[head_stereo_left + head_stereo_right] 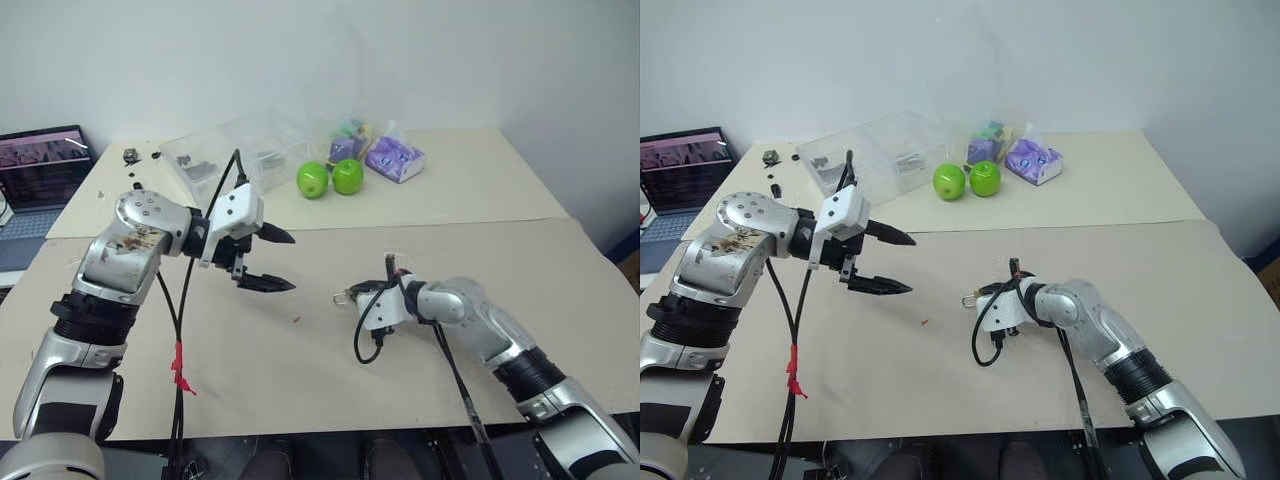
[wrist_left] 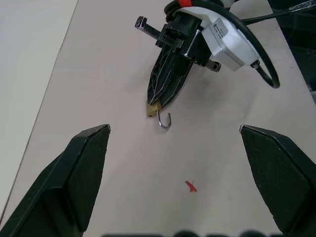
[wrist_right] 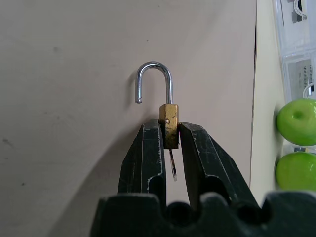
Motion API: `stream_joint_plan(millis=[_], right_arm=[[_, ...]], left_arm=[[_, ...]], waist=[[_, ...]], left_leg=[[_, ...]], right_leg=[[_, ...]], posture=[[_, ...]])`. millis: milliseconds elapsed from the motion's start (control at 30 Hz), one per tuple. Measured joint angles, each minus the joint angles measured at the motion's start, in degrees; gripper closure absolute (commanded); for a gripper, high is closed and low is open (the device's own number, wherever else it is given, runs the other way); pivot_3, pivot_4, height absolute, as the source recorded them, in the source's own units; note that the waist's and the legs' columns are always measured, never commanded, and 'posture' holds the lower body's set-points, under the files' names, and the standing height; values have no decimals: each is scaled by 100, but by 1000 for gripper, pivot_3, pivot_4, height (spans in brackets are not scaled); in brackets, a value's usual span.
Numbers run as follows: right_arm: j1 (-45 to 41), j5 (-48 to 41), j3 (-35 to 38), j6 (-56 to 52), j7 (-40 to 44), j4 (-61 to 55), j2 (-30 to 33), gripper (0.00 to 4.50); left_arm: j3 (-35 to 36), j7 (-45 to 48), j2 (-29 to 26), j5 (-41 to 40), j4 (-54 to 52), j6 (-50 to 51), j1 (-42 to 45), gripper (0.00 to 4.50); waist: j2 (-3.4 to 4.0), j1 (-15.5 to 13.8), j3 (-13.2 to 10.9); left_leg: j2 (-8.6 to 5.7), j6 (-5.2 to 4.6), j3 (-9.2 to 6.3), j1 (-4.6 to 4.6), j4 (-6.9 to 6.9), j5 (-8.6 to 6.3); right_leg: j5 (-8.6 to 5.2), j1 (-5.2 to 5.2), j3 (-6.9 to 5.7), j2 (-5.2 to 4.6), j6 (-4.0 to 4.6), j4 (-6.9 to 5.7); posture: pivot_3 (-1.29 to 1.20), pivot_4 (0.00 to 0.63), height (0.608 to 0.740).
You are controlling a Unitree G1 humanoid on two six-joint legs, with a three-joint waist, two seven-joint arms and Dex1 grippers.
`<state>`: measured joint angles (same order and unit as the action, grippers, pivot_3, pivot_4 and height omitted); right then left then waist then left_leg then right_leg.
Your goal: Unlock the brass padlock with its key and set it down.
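The right gripper (image 3: 169, 136) clamps the small golden brass padlock (image 3: 169, 121), its thin silver shackle swung open, low over the middle of the beige worktop (image 1: 300, 360). The thin silvery key (image 3: 173, 168) hangs below the padlock. The left gripper (image 1: 270, 260) hovers spread wide, empty.
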<state>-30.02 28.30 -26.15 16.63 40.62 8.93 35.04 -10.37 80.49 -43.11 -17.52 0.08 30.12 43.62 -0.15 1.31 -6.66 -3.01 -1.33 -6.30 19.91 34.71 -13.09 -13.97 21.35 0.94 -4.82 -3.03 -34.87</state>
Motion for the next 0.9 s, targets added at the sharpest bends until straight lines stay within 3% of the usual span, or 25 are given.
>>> stream_joint_plan(millis=[400, 467, 567, 767, 833, 900], right_arm=[[30, -10, 9, 476, -393, 504, -14, 4382], [30, -58, 20, 476, -342, 502, -14, 3356], [86, -171, 53, 473, -184, 489, 15, 2542], [280, -520, 276, 364, 400, -110, 464, 372], [420, -679, 417, 250, 614, -381, 671, 9], [504, -841, 502, 116, 831, -553, 838, 9]], left_arm=[[-1, -10, 6, -164, -152, 255, 19, 17], [-7, -12, 6, -163, -151, 253, 19, 0], [-30, -15, 10, -161, -145, 249, 29, 0], [-87, -15, 41, -163, -143, 249, 62, 0], [-91, -12, 42, -166, -144, 250, 69, 0], [-92, -8, 45, -175, -146, 251, 69, 0]], waist=[[0, 44, 0], [0, 48, 0], [-1, 48, 0], [-1, 39, 0], [-1, 24, 0], [-1, 11, 0]], left_leg=[[0, 0, 0, -18, 0, 0], [0, 0, 0, -17, -1, 0], [0, -2, -1, -16, -2, -1], [-1, -7, -1, -15, -1, -4], [0, -10, -1, -15, 0, -6], [0, -10, 1, -15, 0, -6]], right_leg=[[-1, -17, 3, 1, 2, 0], [-1, -17, 4, 1, 2, 1], [-1, -16, 4, 1, 2, 2], [-2, -18, 5, 0, 2, 4], [-2, -19, 4, 0, 2, 6], [-3, -20, 5, 0, 2, 7]], posture=[[0, 150, 740], [0, 150, 740], [0, 150, 740], [0, 150, 740], [0, 150, 740], [0, 150, 740]])
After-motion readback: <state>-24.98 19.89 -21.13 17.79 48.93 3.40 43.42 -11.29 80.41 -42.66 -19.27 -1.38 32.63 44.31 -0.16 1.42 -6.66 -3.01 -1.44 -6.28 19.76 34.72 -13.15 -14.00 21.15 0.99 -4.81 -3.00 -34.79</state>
